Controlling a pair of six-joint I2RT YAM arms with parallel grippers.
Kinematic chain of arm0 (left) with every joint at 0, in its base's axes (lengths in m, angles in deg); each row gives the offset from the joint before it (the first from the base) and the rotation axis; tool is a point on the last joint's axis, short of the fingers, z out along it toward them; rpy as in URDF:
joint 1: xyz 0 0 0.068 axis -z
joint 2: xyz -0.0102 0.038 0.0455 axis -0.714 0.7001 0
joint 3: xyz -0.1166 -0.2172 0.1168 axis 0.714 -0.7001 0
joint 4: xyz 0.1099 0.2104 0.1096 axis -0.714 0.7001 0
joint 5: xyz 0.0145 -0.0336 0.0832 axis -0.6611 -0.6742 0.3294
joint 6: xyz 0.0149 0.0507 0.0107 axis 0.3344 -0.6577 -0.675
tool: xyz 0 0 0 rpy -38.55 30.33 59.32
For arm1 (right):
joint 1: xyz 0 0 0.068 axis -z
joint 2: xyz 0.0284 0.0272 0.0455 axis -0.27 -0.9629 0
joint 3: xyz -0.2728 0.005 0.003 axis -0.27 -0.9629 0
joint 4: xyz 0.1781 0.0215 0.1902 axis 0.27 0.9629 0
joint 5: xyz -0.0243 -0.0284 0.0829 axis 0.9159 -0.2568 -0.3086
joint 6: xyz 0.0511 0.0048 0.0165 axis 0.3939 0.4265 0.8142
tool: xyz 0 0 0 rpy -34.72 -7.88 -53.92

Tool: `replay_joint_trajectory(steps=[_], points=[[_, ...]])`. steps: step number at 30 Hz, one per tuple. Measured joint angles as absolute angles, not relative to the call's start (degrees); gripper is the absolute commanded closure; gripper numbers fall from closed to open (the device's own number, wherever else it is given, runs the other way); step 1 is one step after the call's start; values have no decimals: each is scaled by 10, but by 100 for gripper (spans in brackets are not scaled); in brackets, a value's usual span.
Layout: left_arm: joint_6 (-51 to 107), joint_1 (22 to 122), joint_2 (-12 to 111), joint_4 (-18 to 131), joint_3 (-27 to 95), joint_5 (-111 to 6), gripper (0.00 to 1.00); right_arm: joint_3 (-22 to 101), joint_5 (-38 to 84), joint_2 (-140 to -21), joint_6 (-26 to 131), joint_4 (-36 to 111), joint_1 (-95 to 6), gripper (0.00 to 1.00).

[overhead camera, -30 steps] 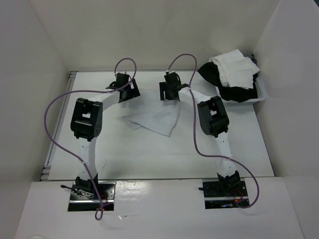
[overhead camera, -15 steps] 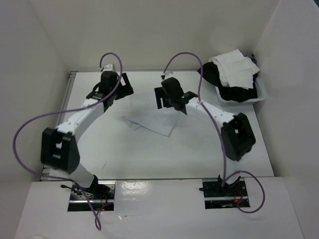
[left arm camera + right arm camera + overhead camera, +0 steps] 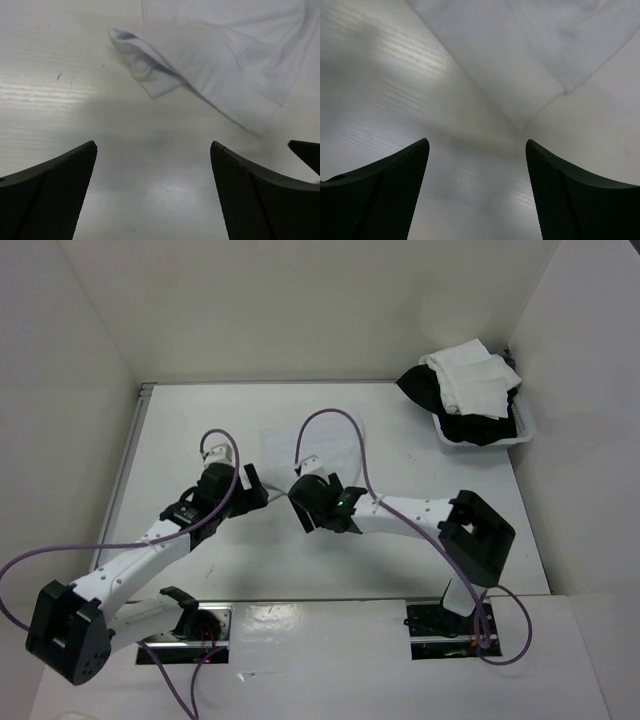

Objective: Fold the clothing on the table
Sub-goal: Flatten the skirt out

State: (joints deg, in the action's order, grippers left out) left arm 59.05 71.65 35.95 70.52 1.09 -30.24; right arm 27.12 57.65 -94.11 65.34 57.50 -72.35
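While both arms crouch low over the table (image 3: 420, 530), the clothing (image 3: 220, 65) lies flat near its middle, just ahead of the fingers and touched by neither; from above it is hard to pick out, white on white. The left gripper (image 3: 153, 145) stands wide open and empty, facing a rumpled sleeve (image 3: 145, 70); the right gripper (image 3: 476, 141) is open too, holding nothing, with a corner of the cloth right in front of it.

I'd worry about the pick-up: the fabric is thin and the top smooth, so fingers coming in low may shove it forward and bunch it rather than get under an edge; a pinch on the sleeve alone would lift one layer and leave a crooked fold; the two grippers sit close together, so they could knock each other.

A second ago both grippers were at the far side, beyond the cloth, elbows high; now they have swung back to the near side and risen a little; the jaws have not changed; the bin (image 3: 525, 430) has stayed put.
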Motion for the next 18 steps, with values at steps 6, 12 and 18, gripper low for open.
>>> replay_joint_trajectory(steps=[6, 12, 18], points=[[618, 729, 209, 738, -24, -273, 0, 254, 608, -1010, 669, 589, -764, 18], [622, 729, 144, 745, -24, -251, 0, 254, 642, -1029, 677, 583, -777, 19], [622, 729, 177, 752, -28, -249, 0, 257, 678, -1039, 677, 576, -776, 21]])
